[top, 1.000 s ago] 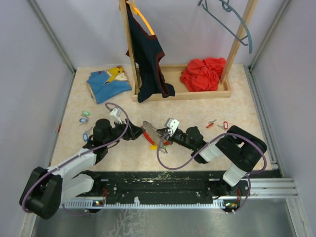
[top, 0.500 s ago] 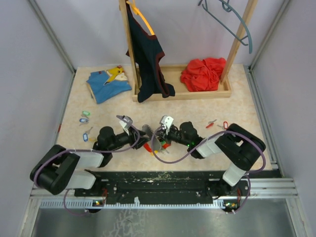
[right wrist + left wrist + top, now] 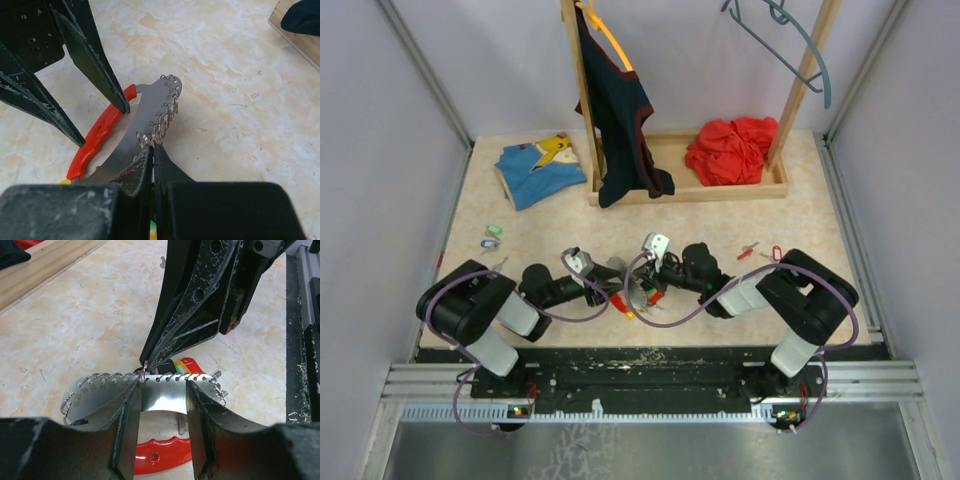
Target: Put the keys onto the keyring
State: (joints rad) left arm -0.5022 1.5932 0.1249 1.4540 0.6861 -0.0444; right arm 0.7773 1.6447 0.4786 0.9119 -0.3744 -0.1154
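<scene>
The keyring (image 3: 165,401) is a curved silver plate with small split rings (image 3: 167,112) along its edge and a red handle (image 3: 97,135); it lies at mid-table (image 3: 626,284). My left gripper (image 3: 164,388) is open, its fingers (image 3: 131,425) straddling the plate and handle. Facing it, my right gripper (image 3: 154,146) is shut on one of the small split rings, with a green-yellow tag (image 3: 152,227) showing below the jaws. In the top view both grippers, left (image 3: 615,287) and right (image 3: 642,285), meet over the plate. Loose keys (image 3: 490,238) lie at the left, and red-tagged keys (image 3: 760,252) at the right.
A wooden rack base (image 3: 720,187) stands at the back with a dark shirt (image 3: 620,110) hanging on it, a red cloth (image 3: 730,150) in it and a teal hanger (image 3: 790,40) above. A blue garment (image 3: 538,170) lies at the back left.
My left gripper has slid right and nearer onto the plate, its jaws narrowing. The right gripper has come down slightly with the ring, still shut.
</scene>
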